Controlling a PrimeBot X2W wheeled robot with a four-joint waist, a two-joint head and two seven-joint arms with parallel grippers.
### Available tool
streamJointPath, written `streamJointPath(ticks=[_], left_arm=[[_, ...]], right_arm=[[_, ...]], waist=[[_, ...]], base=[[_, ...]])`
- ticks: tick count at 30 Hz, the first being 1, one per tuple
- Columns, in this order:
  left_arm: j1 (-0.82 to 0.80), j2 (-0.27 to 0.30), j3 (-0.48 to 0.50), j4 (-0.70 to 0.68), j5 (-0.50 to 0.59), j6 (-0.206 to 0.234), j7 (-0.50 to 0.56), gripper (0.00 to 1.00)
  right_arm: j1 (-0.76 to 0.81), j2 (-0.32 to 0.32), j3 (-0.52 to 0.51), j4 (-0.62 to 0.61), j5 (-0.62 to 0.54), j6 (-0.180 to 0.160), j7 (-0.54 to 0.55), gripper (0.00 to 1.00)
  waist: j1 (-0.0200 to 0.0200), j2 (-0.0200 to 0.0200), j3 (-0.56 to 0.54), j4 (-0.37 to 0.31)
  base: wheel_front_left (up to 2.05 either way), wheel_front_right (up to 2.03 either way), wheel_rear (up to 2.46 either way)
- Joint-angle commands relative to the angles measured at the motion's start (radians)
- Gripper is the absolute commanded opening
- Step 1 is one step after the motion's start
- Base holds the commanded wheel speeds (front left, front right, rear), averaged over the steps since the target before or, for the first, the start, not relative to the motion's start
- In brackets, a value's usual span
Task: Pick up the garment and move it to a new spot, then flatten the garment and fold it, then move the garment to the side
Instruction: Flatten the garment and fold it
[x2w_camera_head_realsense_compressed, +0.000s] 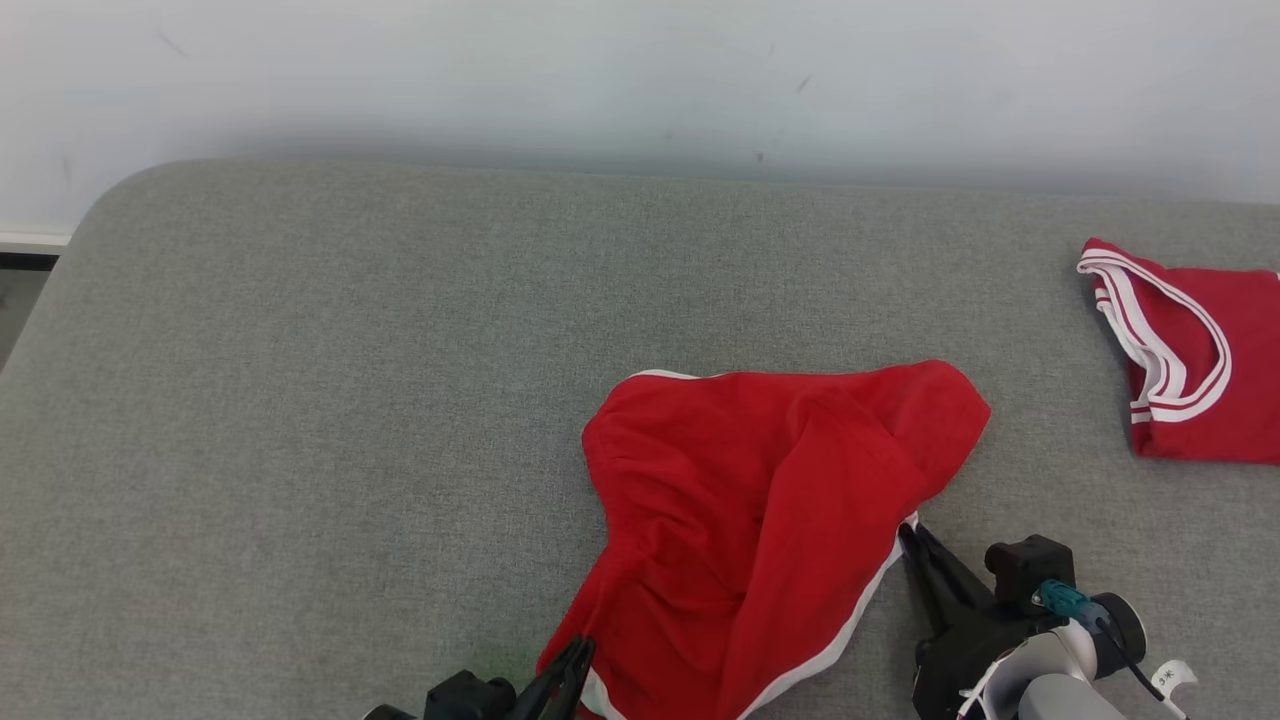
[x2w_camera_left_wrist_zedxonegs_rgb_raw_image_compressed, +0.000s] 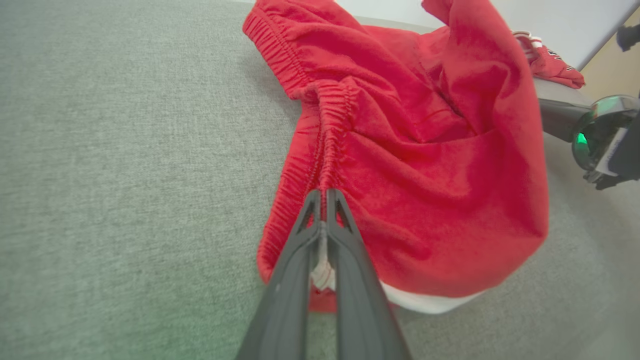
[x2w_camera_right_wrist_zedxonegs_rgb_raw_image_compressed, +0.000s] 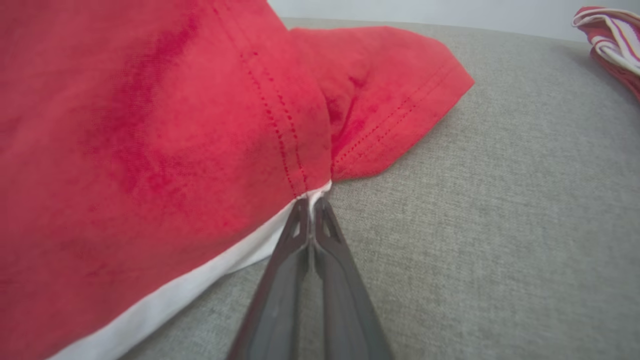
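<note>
Red shorts (x2w_camera_head_realsense_compressed: 760, 500) with white trim lie crumpled on a grey fabric surface (x2w_camera_head_realsense_compressed: 300, 400), toward five o'clock in the head view. The left tool (x2w_camera_left_wrist_zedxonegs_rgb_raw_image_compressed: 324, 196) is pressed together on the gathered elastic waistband, at the shorts' seven o'clock corner. The right tool (x2w_camera_right_wrist_zedxonegs_rgb_raw_image_compressed: 311, 204) pinches the white-edged hem at their four o'clock side. Each grip catches only a thin edge of cloth, so a quick lift could pull the fabric free, and uneven pulling might leave the shorts twisted. Both arms reach in low from six o'clock, fingers pointing toward twelve and lying close to the surface. A second red garment (x2w_camera_head_realsense_compressed: 1190, 360) sits well apart at three o'clock.
</note>
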Motion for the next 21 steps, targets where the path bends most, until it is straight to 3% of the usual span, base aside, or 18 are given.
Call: streamJointPath(ticks=[1, 7, 21], left_arm=[[-0.003, -0.001, 0.0, 0.001, -0.001, 0.002, -0.003, 0.0], [0.059, -0.007, 0.076, -0.055, -0.056, 0.002, -0.003, 0.0], [0.243, -0.031, 0.29, -0.278, -0.027, 0.002, -0.003, 0.0]], right_arm=[[-0.005, 0.003, 0.002, 0.0, 0.009, -0.002, -0.001, 0.0], [0.075, -0.024, -0.037, -0.091, 0.027, -0.002, -0.001, 0.0], [0.497, -0.061, -0.151, -0.523, 0.099, -0.002, 0.028, 0.0]], waist=[[-0.0001, -0.0001, -0.001, 0.001], [-0.0001, -0.0001, -0.041, 0.005], [-0.0001, -0.0001, -0.085, -0.029]], base=[[0.0, 0.0, 0.0], [0.0, 0.0, 0.0], [0.0, 0.0, 0.0]])
